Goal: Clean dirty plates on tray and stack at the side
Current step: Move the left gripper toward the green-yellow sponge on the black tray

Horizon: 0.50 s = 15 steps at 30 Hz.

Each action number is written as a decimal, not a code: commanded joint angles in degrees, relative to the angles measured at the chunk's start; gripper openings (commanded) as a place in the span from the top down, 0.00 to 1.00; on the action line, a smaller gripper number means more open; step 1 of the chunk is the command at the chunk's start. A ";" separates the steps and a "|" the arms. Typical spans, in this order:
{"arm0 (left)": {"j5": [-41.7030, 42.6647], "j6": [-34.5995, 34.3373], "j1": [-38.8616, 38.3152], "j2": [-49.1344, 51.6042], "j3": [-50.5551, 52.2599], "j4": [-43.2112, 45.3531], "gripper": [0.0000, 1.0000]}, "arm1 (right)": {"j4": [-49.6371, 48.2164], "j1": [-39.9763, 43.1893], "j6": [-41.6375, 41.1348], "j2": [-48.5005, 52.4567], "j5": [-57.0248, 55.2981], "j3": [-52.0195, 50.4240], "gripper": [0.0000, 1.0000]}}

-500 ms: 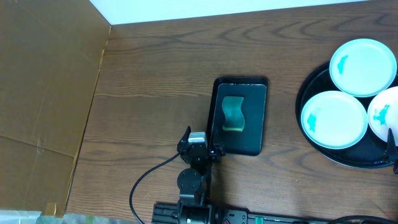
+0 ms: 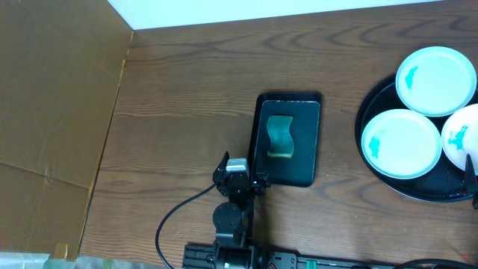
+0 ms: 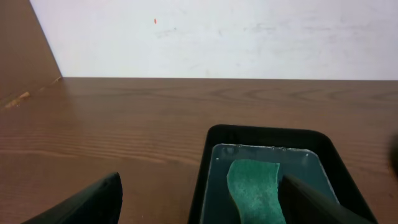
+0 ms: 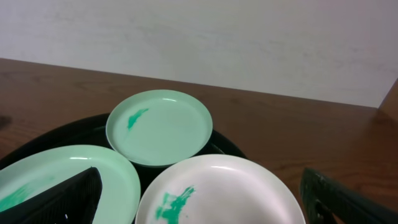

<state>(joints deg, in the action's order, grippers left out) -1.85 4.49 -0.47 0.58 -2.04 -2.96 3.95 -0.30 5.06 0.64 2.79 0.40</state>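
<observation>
Three white plates with teal smears lie on the round black tray (image 2: 367, 112) at the right edge: a far plate (image 2: 435, 81), a middle plate (image 2: 401, 143) and a near plate (image 2: 464, 136), partly cut off. In the right wrist view the far plate (image 4: 159, 127), the left plate (image 4: 56, 180) and the near plate (image 4: 221, 190) show, with the tray (image 4: 146, 177) between them. My right gripper (image 4: 202, 208) is open just above the near plate. My left gripper (image 3: 199, 205) is open and empty at the near end of the rectangular tray, its arm (image 2: 237, 179) at the table's front.
A small rectangular black tray (image 2: 308, 112) with water holds a green sponge (image 2: 280, 137); both also show in the left wrist view, the tray (image 3: 267, 134) and the sponge (image 3: 255, 186). A brown cardboard panel (image 2: 52, 104) stands along the left. A white wall lies behind.
</observation>
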 commanded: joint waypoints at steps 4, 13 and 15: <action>-0.26 -0.48 0.31 -0.35 1.81 -1.03 0.20 | 0.20 -0.46 0.59 -0.37 -0.35 -0.11 0.01; -0.26 -0.48 0.31 -0.35 1.81 -1.01 0.19 | 0.20 -0.46 0.59 -0.37 -0.35 -0.11 0.01; -0.26 -0.48 0.31 -0.35 1.81 -1.01 0.20 | 0.20 -0.46 0.59 -0.37 -0.35 -0.11 0.01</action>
<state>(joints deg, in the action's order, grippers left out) -1.85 4.49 -0.47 0.58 -2.04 -2.96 3.95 -0.30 5.06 0.64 2.79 0.40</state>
